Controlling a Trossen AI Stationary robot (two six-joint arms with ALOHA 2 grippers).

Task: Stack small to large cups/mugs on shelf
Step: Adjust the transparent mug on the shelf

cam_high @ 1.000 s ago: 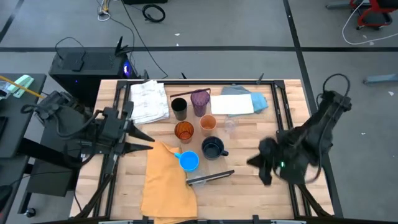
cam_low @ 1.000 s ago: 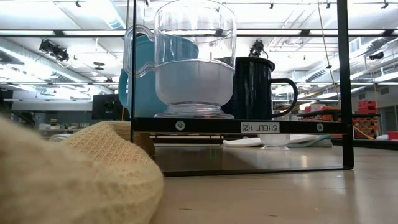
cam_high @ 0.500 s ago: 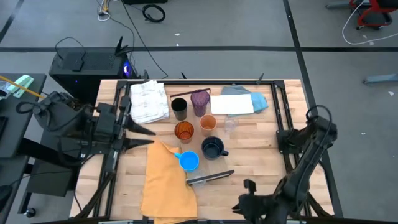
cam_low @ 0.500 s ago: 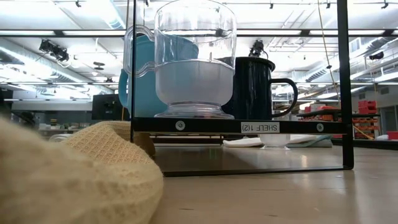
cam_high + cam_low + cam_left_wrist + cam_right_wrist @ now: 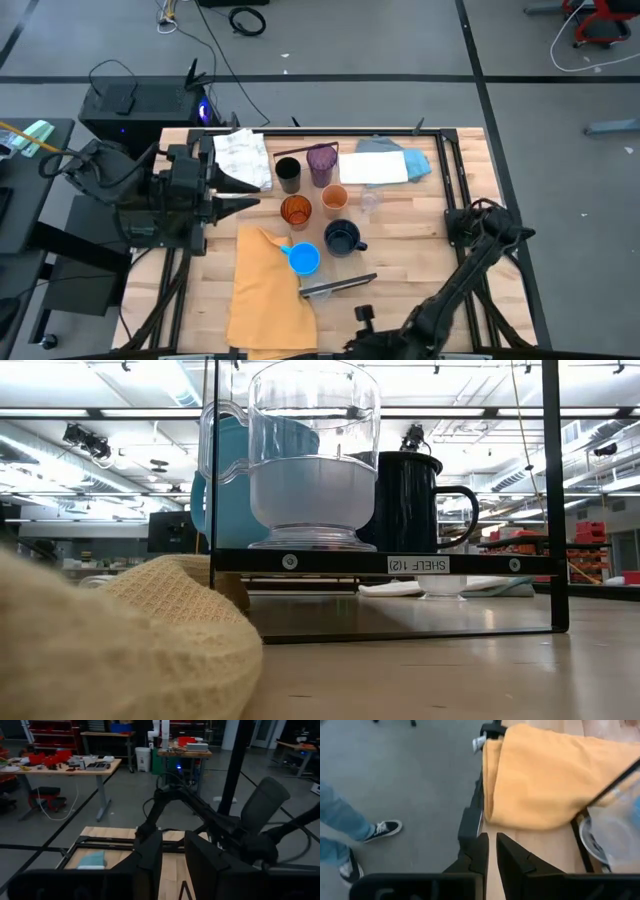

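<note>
The cups stand grouped in the middle of the desk (image 5: 440,240), none nested in another, so stacking looks not yet begun: black cup (image 5: 287,173), purple tumbler (image 5: 321,163), orange tumbler (image 5: 296,211), peach cup (image 5: 334,198), navy mug (image 5: 342,238) and bright blue mug (image 5: 304,259), which touches the mustard cloth (image 5: 270,290). The shelf (image 5: 330,561) spans the middle of the desk, under the cups, apparently within reach of both arms. In the low view a clear cup (image 5: 313,455) seems to stand on it.

The left pincer (image 5: 255,203) hovers at the desk's left side, aimed toward the cups, its fingers (image 5: 150,865) nearly closed and empty. The right pincer (image 5: 362,316) hangs over the front edge, also nearly closed on nothing, probably in transit, not reaching.

From above the shelf shows as two thin dark bars with a clear board between them. The mustard cloth blocks much of the low view, and only 3 cups show there. A person's shoe (image 5: 382,829) shows on the floor.
</note>
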